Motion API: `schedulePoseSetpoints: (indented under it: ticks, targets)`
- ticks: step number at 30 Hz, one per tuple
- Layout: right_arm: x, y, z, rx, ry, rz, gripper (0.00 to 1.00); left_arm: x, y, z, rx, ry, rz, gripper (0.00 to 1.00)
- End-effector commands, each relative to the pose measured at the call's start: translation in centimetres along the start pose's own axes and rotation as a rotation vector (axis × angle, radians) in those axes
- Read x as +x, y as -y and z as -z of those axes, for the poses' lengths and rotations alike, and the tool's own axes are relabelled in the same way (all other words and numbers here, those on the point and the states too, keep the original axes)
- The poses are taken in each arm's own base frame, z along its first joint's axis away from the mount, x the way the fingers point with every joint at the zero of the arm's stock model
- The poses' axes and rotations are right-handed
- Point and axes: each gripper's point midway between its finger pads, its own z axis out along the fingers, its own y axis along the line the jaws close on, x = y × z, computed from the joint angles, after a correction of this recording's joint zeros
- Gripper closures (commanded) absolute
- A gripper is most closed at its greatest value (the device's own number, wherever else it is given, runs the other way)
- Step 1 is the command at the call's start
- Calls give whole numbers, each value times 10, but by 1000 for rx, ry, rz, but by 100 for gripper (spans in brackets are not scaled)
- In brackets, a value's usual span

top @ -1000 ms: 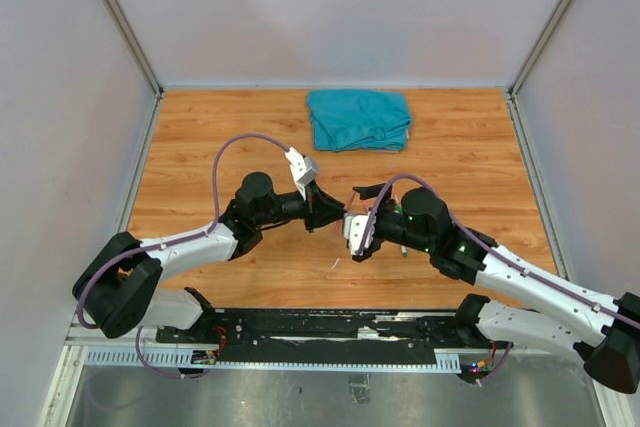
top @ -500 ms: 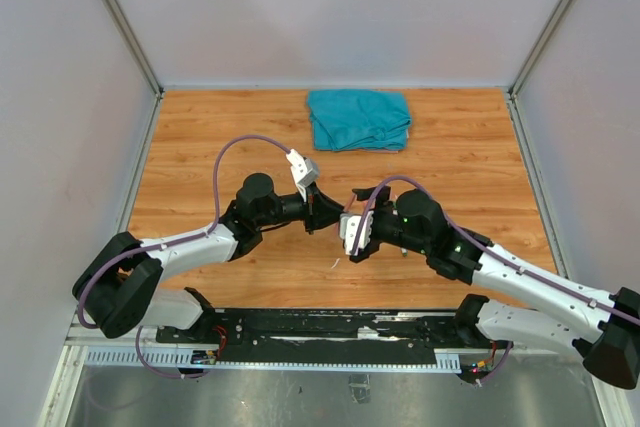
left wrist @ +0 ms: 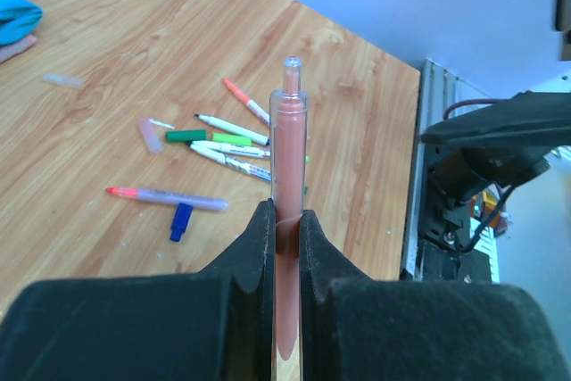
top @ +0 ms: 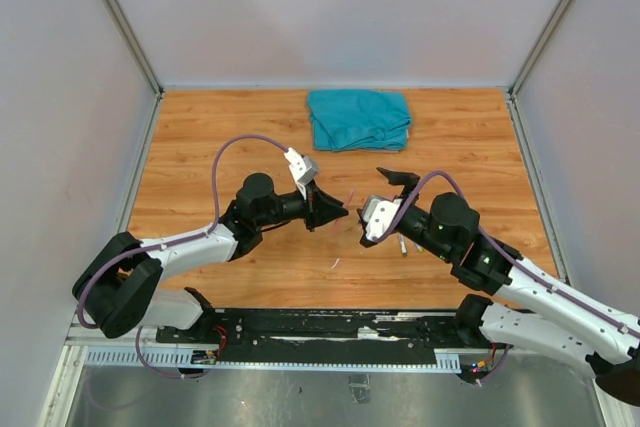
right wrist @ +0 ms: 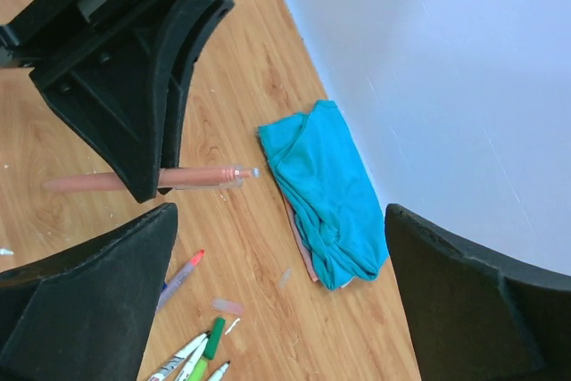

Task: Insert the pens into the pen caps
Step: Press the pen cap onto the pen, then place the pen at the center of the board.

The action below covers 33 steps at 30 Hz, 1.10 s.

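My left gripper [top: 335, 212] is shut on a pinkish-red pen [left wrist: 289, 149] with a clear cap on its end; in the left wrist view the gripper [left wrist: 285, 219] clamps its barrel. My right gripper [top: 386, 197] is open and empty, just right of the left one. In the right wrist view it [right wrist: 281, 292] faces the held pen [right wrist: 201, 176], which sticks out level above the table. Several loose pens [left wrist: 223, 142] lie on the wood, with a blue cap [left wrist: 181, 220], a pale purple cap [left wrist: 149, 134] and a clear cap [left wrist: 62, 80] beside them.
A folded teal cloth [top: 358, 118] lies at the back of the wooden table [top: 200, 137]. White walls stand on three sides. A metal rail [top: 300, 332] runs along the near edge. A small white scrap [top: 335, 264] lies near the front.
My right gripper has drawn back to the right, away from the left gripper, and now stands open. The left gripper has kept the pen and hardly moved.
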Motion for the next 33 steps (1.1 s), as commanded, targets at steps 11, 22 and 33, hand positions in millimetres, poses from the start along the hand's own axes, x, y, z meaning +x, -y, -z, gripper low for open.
schedulePoseSetpoints:
  ticks: [11,22,33]
  targets:
    - [47,-18,36,187,-268,-679,1,-12,-53,-3,-300,2,-7,100]
    - [84,-54,51,243,-509,-938,2,-16,-86,22,-596,-83,95,100]
    - [88,-60,48,179,-578,-872,2,15,-121,99,-954,-207,206,100]
